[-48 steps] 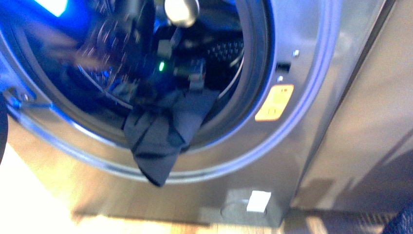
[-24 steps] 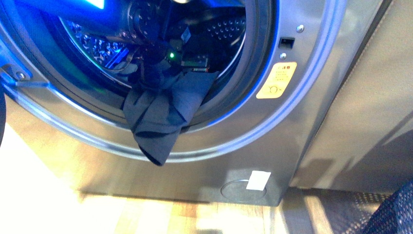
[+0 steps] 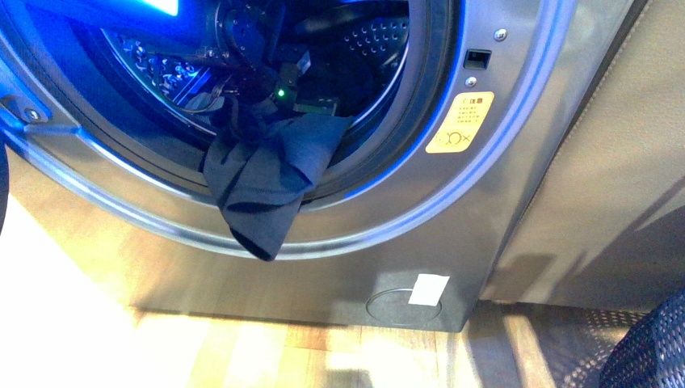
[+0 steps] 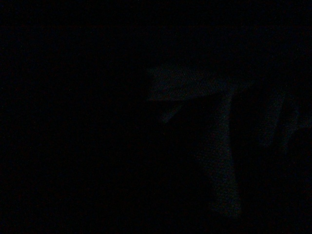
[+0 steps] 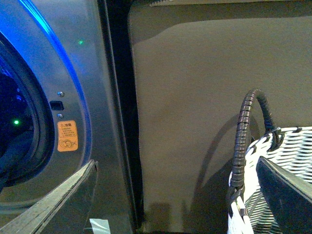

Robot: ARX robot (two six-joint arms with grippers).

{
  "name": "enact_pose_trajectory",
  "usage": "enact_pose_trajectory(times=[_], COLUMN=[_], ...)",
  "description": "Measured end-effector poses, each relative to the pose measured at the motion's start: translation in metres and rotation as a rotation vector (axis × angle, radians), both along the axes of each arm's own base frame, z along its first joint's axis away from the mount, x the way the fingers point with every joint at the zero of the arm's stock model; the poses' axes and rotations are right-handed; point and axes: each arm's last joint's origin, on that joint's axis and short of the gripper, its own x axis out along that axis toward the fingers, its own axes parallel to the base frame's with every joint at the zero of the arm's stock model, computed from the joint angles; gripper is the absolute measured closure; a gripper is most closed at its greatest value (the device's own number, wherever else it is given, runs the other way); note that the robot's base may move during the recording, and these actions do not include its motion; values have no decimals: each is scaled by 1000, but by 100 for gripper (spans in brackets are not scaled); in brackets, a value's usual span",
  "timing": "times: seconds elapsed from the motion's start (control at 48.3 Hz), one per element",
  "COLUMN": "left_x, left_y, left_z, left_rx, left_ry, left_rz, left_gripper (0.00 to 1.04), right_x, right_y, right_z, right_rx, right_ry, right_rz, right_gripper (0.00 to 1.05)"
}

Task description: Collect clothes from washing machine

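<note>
Inside the washing machine [image 3: 517, 162], the left arm [image 3: 242, 36] angles down onto the clothes [image 3: 262, 178].

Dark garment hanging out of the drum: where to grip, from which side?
Grip the garment at the bunched folds draped over the door lip of the washing machine, coming from the front, slightly above. The folds give bulk to pinch; the hanging tail is thin and loose.

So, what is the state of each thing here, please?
washing machine, door open, drum lit blue.
clothes, hanging half out over the drum's rim.
left arm, inside the drum; its gripper is hidden.
right gripper, open, empty.
basket, upright; contents hidden.
</note>
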Motion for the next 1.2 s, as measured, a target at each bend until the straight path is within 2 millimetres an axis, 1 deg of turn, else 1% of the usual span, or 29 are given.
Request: enact_pose_trajectory(times=[0.041,0.103,0.166,0.207,0.269,0.31,0.352,0.414,0.641,0.724,0.828,1.034,1.179,1.2], left_x=[0,1,0,0,-2,-4,-6,-10,-36,-50,-74,-125,-149,-155], left_y=[1,4,5,7,8,10,11,13,25,30,36,43,46,47], left_z=[-2,-3,-3,-1,2,4,6,10,32,42,56,71,79,82], left_rx=[-3,-12,-17,-23,-29,-40,-46,-56,-85,-96,-103,-132,-149,-153], left_ry=[-12,-47,-65,-83,-98,-113,-125,-141,-209,-238,-276,-315,-333,-341], left_rz=[0,4,6,6,5,3,0,-6,-32,-39,-59,-106,-122,-123], left_gripper=[48,62,69,76,83,90,94,99,99,99,99,99,99,99], right_x=[0,0,0,0,0,0,0,0,0,0,0,0,0,0], right_y=[0,0,0,0,0,0,0,0,0,0,0,0,0,0], right_z=[0,0,0,0,0,0,0,0,0,0,0,0,0,0], right_rx=[0,0,0,0,0,0,0,0,0,0,0,0,0,0], right_ry=[0,0,0,0,0,0,0,0,0,0,0,0,0,0], right_rz=[0,0,0,0,0,0,0,0,0,0,0,0,0,0], right_gripper=[8,8,8,8,8,8,8,8,8,8,8,8,8,8])
